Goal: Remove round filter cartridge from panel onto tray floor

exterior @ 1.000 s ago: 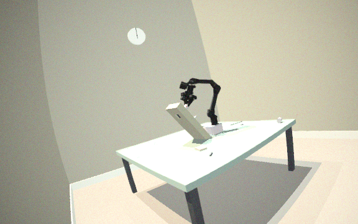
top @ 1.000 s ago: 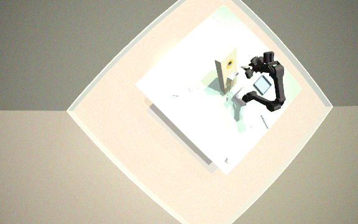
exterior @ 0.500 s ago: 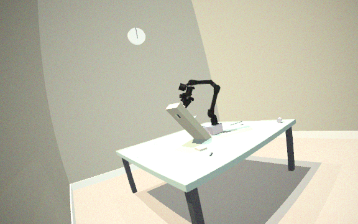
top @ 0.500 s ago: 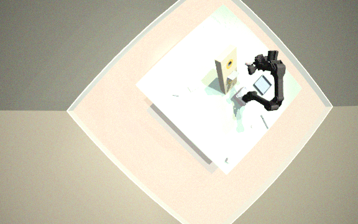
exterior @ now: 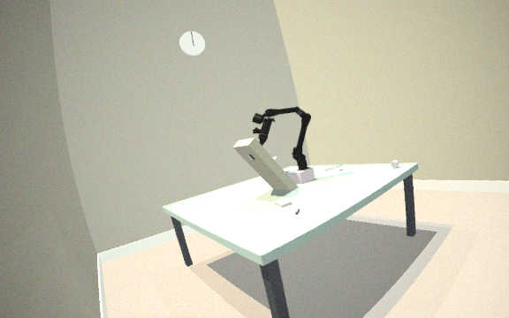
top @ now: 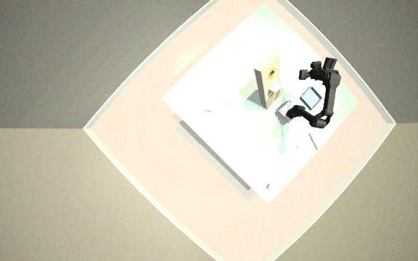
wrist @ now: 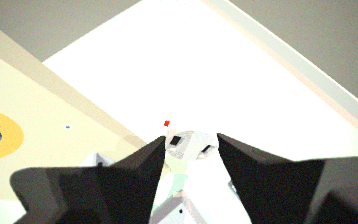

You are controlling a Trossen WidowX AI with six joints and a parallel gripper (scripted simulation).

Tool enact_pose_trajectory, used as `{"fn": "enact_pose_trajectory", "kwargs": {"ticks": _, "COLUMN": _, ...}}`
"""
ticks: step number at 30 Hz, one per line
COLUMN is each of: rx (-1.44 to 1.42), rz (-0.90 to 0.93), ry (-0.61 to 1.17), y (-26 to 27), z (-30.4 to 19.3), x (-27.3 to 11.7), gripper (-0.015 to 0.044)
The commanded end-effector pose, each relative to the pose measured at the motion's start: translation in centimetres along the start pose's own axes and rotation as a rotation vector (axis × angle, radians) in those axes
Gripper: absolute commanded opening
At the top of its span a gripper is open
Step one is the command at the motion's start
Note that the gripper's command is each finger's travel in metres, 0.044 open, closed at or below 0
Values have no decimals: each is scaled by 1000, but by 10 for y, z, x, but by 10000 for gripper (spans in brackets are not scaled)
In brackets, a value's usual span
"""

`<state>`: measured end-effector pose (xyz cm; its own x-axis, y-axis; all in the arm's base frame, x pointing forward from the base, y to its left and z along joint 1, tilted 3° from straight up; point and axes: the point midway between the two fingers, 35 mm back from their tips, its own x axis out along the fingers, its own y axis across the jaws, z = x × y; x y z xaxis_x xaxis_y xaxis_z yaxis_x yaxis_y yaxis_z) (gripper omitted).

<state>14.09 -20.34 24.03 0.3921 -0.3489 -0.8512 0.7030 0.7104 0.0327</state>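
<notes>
The white round filter cartridge is out of the panel and held between the fingertips of my gripper. Its two dark slots face the wrist camera, and a red mark shows beside it. The gripper is shut on it and points down, to the right of the panel in the top view; there the fingertips are hidden. The cream service panel leans on the table, and its yellow ring surrounds an open dark socket. The tray, blue-grey with a dark rim, lies below the arm, and its floor shows nothing on it.
A white bracket-like piece juts from the panel's lower face. The arm's pale base box stands near the panel's lower end. A thin dark rod, a pale flat block and a small round white object lie on the table.
</notes>
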Motion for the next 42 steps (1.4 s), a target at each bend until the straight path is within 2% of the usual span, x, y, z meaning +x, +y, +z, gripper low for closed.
{"fn": "enact_pose_trajectory", "kwargs": {"ticks": 1, "rx": 94, "rz": -56, "ry": -4, "y": -20, "z": -3, "x": 3, "gripper": 0}}
{"fn": "enact_pose_trajectory", "kwargs": {"ticks": 15, "rx": 422, "rz": -243, "ry": -19, "y": -86, "z": -26, "x": 7, "gripper": 0}}
{"fn": "enact_pose_trajectory", "kwargs": {"ticks": 22, "rx": 459, "rz": -266, "ry": -20, "y": -97, "z": -32, "x": 11, "gripper": 0}}
{"fn": "enact_pose_trajectory", "kwargs": {"ticks": 42, "rx": 770, "rz": -453, "ry": -19, "y": -177, "z": -122, "x": 52, "gripper": 0}}
